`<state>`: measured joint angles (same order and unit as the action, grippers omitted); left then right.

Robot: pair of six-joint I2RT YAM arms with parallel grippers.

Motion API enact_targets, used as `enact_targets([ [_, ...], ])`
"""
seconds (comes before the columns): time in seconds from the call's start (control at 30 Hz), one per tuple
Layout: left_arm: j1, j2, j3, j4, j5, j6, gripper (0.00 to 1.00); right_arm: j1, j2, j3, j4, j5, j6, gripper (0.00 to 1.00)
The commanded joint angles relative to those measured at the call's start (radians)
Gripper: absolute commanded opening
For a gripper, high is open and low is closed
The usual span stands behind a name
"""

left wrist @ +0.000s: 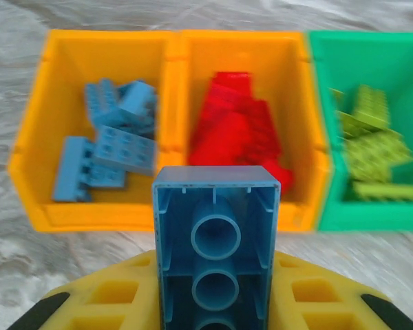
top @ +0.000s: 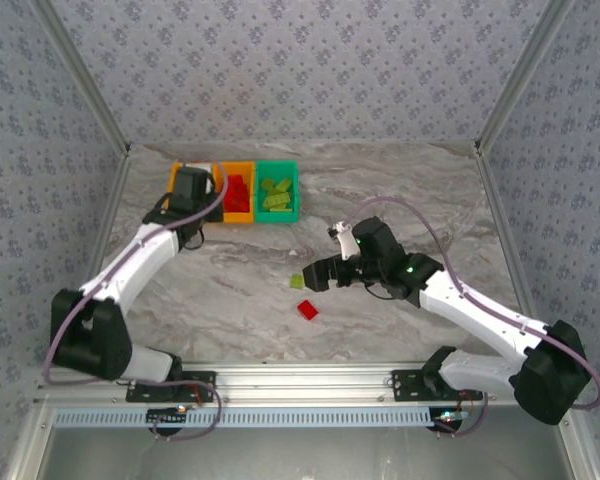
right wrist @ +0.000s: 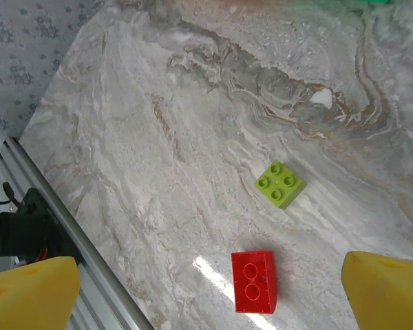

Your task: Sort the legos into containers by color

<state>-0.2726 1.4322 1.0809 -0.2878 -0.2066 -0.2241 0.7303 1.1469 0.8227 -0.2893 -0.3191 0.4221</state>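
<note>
My left gripper (left wrist: 216,278) is shut on a light blue lego (left wrist: 216,227), held hollow side up just short of the containers. The left orange bin (left wrist: 38,137) holds several blue legos, the middle orange bin (left wrist: 299,89) red ones, and the green bin (left wrist: 399,62) lime ones. From above, the left gripper (top: 190,188) hangs over the left end of the row of bins (top: 277,215). My right gripper (top: 325,270) is open above the table, with a red lego (right wrist: 255,282) and a lime lego (right wrist: 279,183) lying loose below it.
The red lego (top: 308,310) and the lime lego (top: 297,282) lie mid-table, between the two arms. The bins stand at the back left near the patterned wall. A metal rail (top: 300,380) runs along the near edge.
</note>
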Motion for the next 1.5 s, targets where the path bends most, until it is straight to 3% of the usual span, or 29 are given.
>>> enact_targets([
  [0.0,0.08,0.113,0.108,0.064,-0.012,0.031,0.29,0.005,0.006,0.047,-0.03,-0.004,-0.009,1.0],
  [0.2,0.161,0.381,0.35,-0.008,0.013,0.053,0.32,0.003,0.023,0.058,-0.036,0.006,-0.009,1.0],
  [0.33,0.187,0.478,0.45,-0.036,0.019,0.077,0.51,0.005,0.027,0.053,-0.043,0.01,-0.003,1.0],
  [0.43,0.187,0.478,0.467,-0.061,0.044,0.084,0.56,0.006,0.027,0.046,-0.054,0.017,0.002,1.0],
  [0.6,0.168,0.281,0.295,-0.002,0.175,0.025,0.55,0.008,0.039,0.034,-0.054,0.052,0.004,1.0],
  [0.73,0.066,0.001,0.072,0.07,0.26,-0.016,0.55,0.031,0.073,0.035,-0.05,0.147,-0.004,1.0],
  [0.93,-0.203,-0.274,-0.142,0.027,0.179,0.035,0.54,0.091,0.208,0.081,-0.06,0.209,-0.036,1.0],
  [1.07,-0.319,-0.391,-0.284,0.026,0.115,0.037,0.53,0.147,0.335,0.134,-0.055,0.29,-0.022,0.98],
  [1.2,-0.381,-0.452,-0.437,0.103,0.101,0.088,0.54,0.197,0.494,0.214,-0.053,0.366,-0.026,0.95],
  [1.33,-0.388,-0.482,-0.542,0.187,0.056,0.122,0.67,0.227,0.633,0.309,-0.087,0.468,-0.02,0.87],
  [1.47,-0.39,-0.519,-0.539,0.152,0.001,0.131,0.79,0.261,0.728,0.361,-0.127,0.585,0.005,0.8],
])
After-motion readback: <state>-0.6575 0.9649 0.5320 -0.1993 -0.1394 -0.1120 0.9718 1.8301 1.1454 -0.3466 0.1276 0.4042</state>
